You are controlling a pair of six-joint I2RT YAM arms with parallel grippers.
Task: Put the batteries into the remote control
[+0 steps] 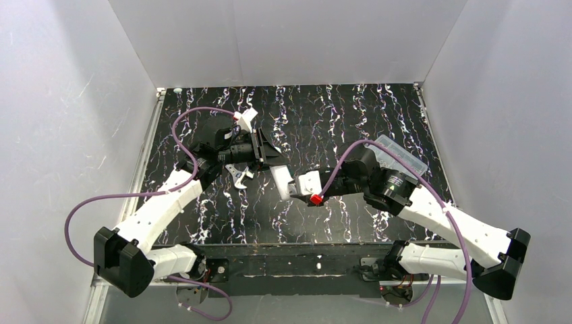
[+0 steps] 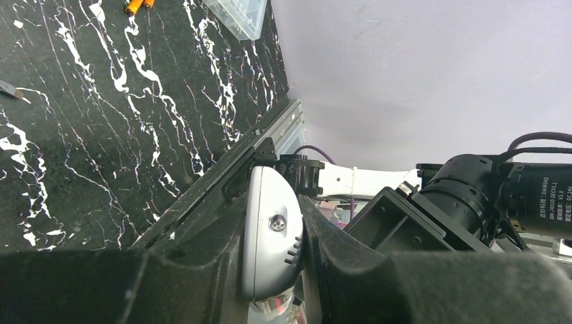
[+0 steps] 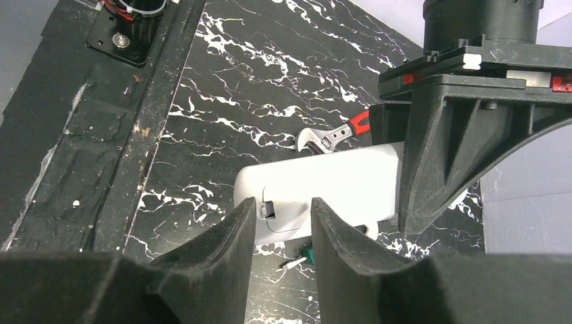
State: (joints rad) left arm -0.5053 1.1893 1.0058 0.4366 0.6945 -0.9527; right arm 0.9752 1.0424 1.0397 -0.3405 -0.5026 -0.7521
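Now, at about ten o'clock from centre, your left gripper (image 1: pixel 270 162) has its jaws pinching the remote control (image 3: pixel 330 185) by its front and back faces, at one end. The handset looks lifted off the tabletop (image 1: pixel 337 115) near the middle, back face turned toward your right wrist camera. A red-handled wrench (image 3: pixel 327 140) lies beyond it and a green-handled screwdriver (image 3: pixel 305 256) peeks out beneath.

Moving across, your right gripper (image 3: pixel 280 216) sits at the free end, jaws spread with a clear gap and nothing between them. The small latch on the back shows right in that gap.

Expect light, stiff, hollow plastic with a smooth skin, so it could twist in a hard push. Your hold across the faces at one end keeps the rest of the back free, which seems the right place.

Out toward two o'clock, the batteries (image 2: pixel 138 6) lie near a clear box (image 2: pixel 237 15), well apart from the remote. They're slick and round, likely to roll; take each across the barrel's middle.
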